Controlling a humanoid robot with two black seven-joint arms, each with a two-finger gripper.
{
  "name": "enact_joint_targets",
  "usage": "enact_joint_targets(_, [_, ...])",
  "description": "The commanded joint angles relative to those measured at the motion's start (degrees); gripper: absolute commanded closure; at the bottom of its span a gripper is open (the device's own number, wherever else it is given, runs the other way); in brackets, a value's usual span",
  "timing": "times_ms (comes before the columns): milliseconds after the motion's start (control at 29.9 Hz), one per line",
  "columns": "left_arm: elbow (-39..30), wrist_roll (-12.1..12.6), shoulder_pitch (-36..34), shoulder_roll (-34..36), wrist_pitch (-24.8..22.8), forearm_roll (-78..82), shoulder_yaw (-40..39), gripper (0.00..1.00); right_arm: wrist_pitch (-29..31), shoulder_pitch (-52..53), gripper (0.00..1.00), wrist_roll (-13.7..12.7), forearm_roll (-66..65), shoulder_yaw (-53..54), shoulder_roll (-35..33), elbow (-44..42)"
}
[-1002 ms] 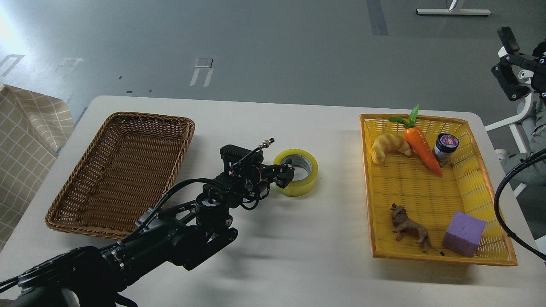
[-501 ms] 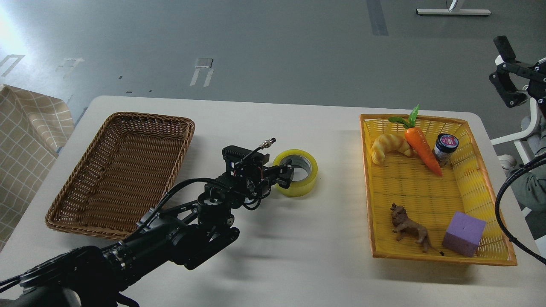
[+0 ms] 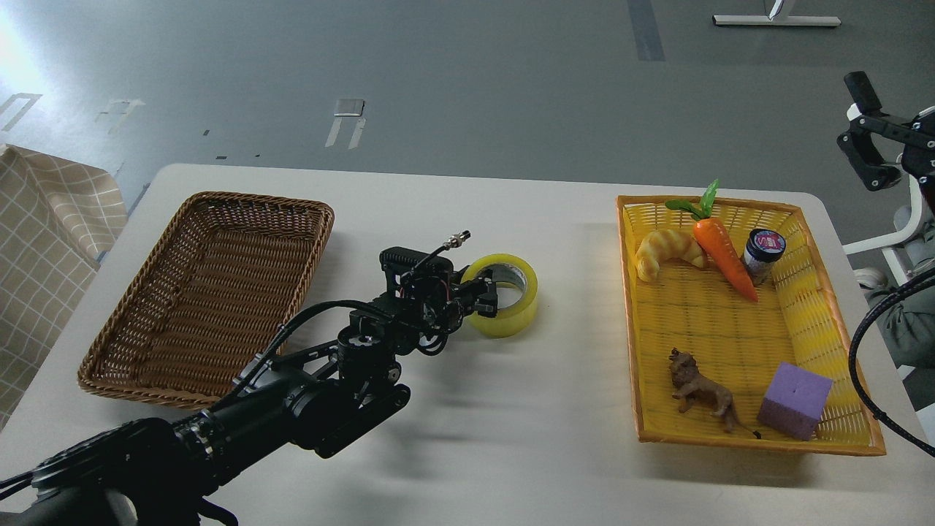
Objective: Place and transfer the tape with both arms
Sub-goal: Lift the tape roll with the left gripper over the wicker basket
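The yellow tape roll [image 3: 514,321] with its grey-white core sits mid-table, tilted slightly toward the left. My left arm comes in from the lower left. Its gripper [image 3: 486,299] is shut on the roll's left wall, one finger inside the core and the other outside. My right gripper [image 3: 860,131] hangs high at the right edge, off the table and far from the tape. Its fingers look spread and empty.
An empty brown wicker basket [image 3: 146,365] stands at the left. A yellow tray [image 3: 840,438] at the right holds a croissant [image 3: 666,252], a carrot [image 3: 719,252], a small jar [image 3: 761,254], a toy lion [image 3: 701,391] and a purple foam cube [image 3: 795,400]. A checked cloth [image 3: 36,241] hangs at the far left.
The left gripper has closed on the tape's wall, and the roll has shifted a little left and tilted. The right gripper has drifted slightly at the right edge.
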Motion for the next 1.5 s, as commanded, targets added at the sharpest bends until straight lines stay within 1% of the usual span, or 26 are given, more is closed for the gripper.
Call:
enact_joint_targets(0, [-2.4,-0.13,-2.1,0.55,-2.06,-0.34,-0.15,0.85,-0.01,-0.03,0.0,0.01,-0.39,-0.01,0.09,0.06])
enact_joint_targets(33, [-2.58,-0.13,-2.63,0.55,-2.77,-0.86,-0.15,0.9,-0.01,-0.03,0.0,0.01,-0.39,-0.01,0.18,0.06])
enact_joint_targets(167, [-2.76,-0.13,-3.6,0.64,-2.95,-3.32,-0.15,0.9,-0.01,-0.03,0.0,0.01,-0.39,-0.01,0.18,0.06])
enact_joint_targets(334, [-3.02,-0.13,-3.25,0.82,-2.95,-3.59,-0.15,0.9,-0.01,-0.03,0.0,0.01,-0.48,-0.01,0.09,-0.03])
enact_joint_targets(434, [-5.39,-0.13,-3.6,3.71,-3.13,-3.68,-0.15,0.9,-0.01,-0.02,0.0,0.01,-0.57,-0.01,0.09,-0.03])
enact_joint_targets(535, [-8.81,-0.13,-4.04,7.92,-4.18,-3.77,-0.15,0.9,-0.01,-0.03,0.0,0.01,-0.57,-0.01,0.09,-0.03])
enact_joint_targets(668, [-15.13,-0.13,-6.15,16.79,-6.81,-3.77,-0.24,0.9,-0.01,0.06,0.0,0.01,-0.57,-0.01,0.26,0.06])
enact_joint_targets(735, [-16.46,-0.13,-7.03,19.61,-7.61,-3.77,-0.42,0.9,-0.01,0.06,0.0,0.01,-0.57,-0.01,0.26,-0.03])
enact_joint_targets(802, [-20.05,-0.13,-8.43,25.57,-9.36,-3.85,-0.68,0.9,-0.01,0.06,0.0,0.01,-0.57,-0.01,0.35,-0.03])
enact_joint_targets(835, [-20.94,-0.21,-8.61,27.08,-9.72,-3.85,-0.77,0.9,-0.01,0.06,0.0,0.01,-0.57,-0.01,0.44,-0.03])
enact_joint_targets(902, [-23.84,-1.17,-9.14,33.57,-10.95,-4.99,-0.86,0.9,-0.01,0.06,0.0,0.01,-0.57,-0.01,0.44,-0.03])
enact_joint_targets(936, [-23.85,-1.18,-9.14,33.6,-10.95,-5.0,-0.86,0.9,-0.01,0.06,0.0,0.01,-0.57,-0.01,0.44,-0.03])
enact_joint_targets(969, [-24.72,-1.79,-9.14,36.56,-11.13,-6.22,-0.77,0.9,-0.01,0.15,0.0,0.01,-0.57,-0.01,0.53,-0.29])
enact_joint_targets(1002, [-24.99,-1.97,-9.14,37.89,-11.13,-6.66,-0.59,0.9,-0.01,0.15,0.0,0.01,-0.57,-0.01,0.53,-0.29])
enact_joint_targets(1069, [-25.17,-2.32,-9.23,43.24,-11.13,-6.93,-0.33,0.9,-0.01,0.24,0.0,0.01,-0.57,-0.01,0.53,-0.38])
enact_joint_targets(1203, [-25.17,-2.76,-8.7,49.58,-11.22,-6.93,-0.15,0.9,-0.01,0.24,0.0,0.01,-0.57,-0.01,0.62,-0.38])
enact_joint_targets(1236, [-25.17,-3.98,-8.53,51.94,-11.22,-6.93,-0.07,0.9,-0.01,0.24,0.0,0.01,-0.57,-0.01,0.62,-0.38])
enact_joint_targets(1270, [-25.08,-5.91,-8.27,54.06,-11.22,-7.02,-0.07,0.9,-0.01,0.24,0.0,0.01,-0.57,-0.01,0.7,-0.38])
enact_joint_targets(1303, [-25.08,-6.88,-8.18,55.03,-11.22,-7.02,0.02,0.9,-0.01,0.24,0.0,0.01,-0.48,-0.01,0.7,-0.38])
enact_joint_targets(1337, [-25.0,-8.63,-7.91,56.87,-11.22,-6.93,0.02,0.9,-0.01,0.24,0.0,0.01,-0.48,-0.01,0.7,-0.38])
enact_joint_targets(1437, [-24.91,-10.58,-6.6,59.52,-11.22,-6.93,1.33,0.9,-0.01,0.15,0.0,0.01,-0.48,-0.01,0.7,-0.29])
enact_joint_targets(1470, [-24.91,-10.76,-6.25,60.05,-11.13,-6.93,1.78,0.9,-0.01,0.15,0.0,0.01,-0.57,-0.01,0.7,-0.29])
